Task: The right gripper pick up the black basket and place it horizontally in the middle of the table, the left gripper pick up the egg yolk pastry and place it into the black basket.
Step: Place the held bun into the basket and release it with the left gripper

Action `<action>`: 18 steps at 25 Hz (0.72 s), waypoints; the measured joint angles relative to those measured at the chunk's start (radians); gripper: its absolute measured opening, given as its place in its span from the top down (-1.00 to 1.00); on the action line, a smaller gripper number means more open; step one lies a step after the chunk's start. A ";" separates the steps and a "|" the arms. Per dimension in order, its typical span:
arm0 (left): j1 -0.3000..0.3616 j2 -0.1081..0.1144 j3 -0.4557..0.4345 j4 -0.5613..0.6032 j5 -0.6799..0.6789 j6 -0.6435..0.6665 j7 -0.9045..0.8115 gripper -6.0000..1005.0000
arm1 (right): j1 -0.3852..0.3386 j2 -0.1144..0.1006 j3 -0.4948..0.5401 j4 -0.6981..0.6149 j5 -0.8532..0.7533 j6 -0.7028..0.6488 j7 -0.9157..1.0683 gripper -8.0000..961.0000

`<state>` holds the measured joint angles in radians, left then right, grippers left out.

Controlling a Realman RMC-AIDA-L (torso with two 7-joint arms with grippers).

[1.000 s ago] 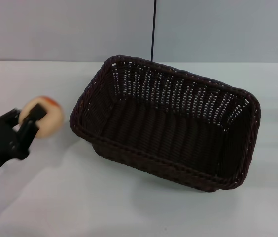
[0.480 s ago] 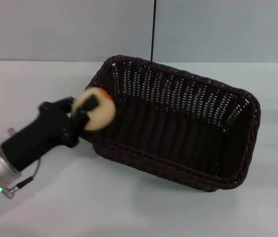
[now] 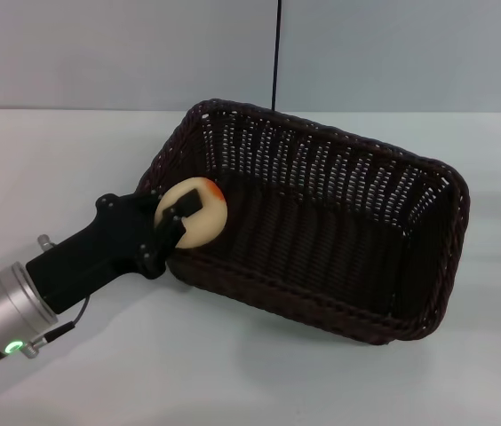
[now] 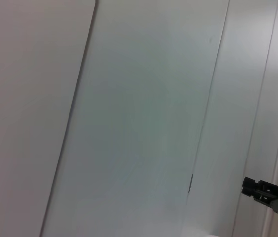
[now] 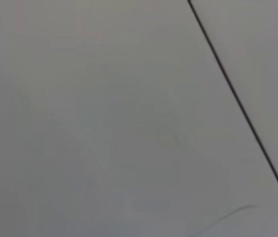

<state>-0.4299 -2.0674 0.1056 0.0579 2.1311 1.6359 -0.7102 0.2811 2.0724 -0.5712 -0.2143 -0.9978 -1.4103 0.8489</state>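
The black basket (image 3: 322, 231) lies on the white table (image 3: 73, 151), near its middle, turned a little askew. My left gripper (image 3: 182, 218) is shut on the egg yolk pastry (image 3: 199, 209), a pale beige ball with an orange-red patch. It holds the pastry just over the basket's left rim, above the inside of the left end. The left arm's black segment and silver base with a green light reach in from the lower left. The right gripper is out of the head view. The wrist views show walls, and the left one also a black gripper at its lower right edge.
A thin dark seam runs down the wall behind the basket. A grey wall stands at the table's far edge. Bare white table lies to the left, in front and to the right of the basket.
My left gripper has carried the pastry to the right, from the table left of the basket to over the basket's left rim. The basket has not moved.
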 joint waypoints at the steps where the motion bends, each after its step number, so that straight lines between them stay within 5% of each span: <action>1: 0.004 0.001 0.001 0.003 0.000 0.001 0.000 0.86 | 0.001 0.000 -0.002 0.000 0.000 0.000 0.000 0.06; 18: 0.056 0.005 0.103 0.034 0.001 0.105 0.017 0.87 | 0.016 0.002 -0.006 0.005 -0.003 0.001 -0.001 0.06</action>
<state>-0.3736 -2.0624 0.2084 0.0919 2.1323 1.7411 -0.6933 0.2972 2.0740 -0.5774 -0.2090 -1.0004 -1.4098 0.8483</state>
